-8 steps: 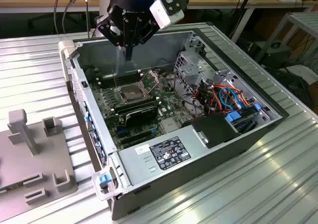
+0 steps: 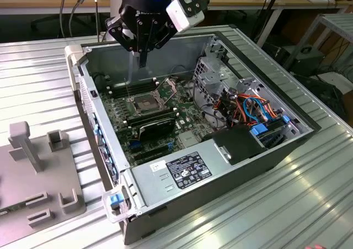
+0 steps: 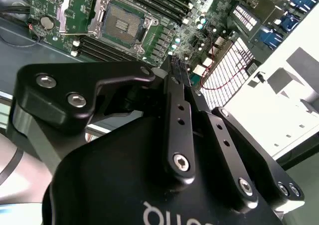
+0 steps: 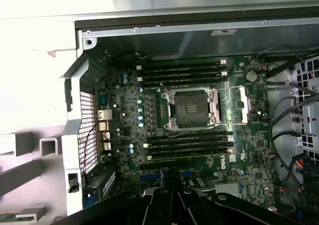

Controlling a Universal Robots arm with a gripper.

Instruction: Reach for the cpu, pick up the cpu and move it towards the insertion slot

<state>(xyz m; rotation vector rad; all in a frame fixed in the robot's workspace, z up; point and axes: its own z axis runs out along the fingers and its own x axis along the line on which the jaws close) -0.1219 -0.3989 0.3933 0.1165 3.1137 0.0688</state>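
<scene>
Ribbed metal benching (image 2: 309, 205) is topped by a grey computer case (image 2: 182, 205); above its silver-framed insertion slot (image 2: 144, 102) the black gripper (image 2: 142, 61) is closed, no cpu held; the approach should be kept square.

Print on three surfaces, only the DELL logo legible enough to log.
White lettering (image 3: 164, 212) on the black housing of the gripper (image 3: 175, 68), cut off by the frame edge in the second wrist view. Black printed label (image 2: 188, 170) with small white symbols on the silvery metal power supply box (image 2: 150, 174), well apart from the gripper at the opposite end of the case, too small to make out. White logo mark (image 4: 221, 160) on the green circuit board (image 4: 122, 93), near the gripper in the first wrist view.
</scene>
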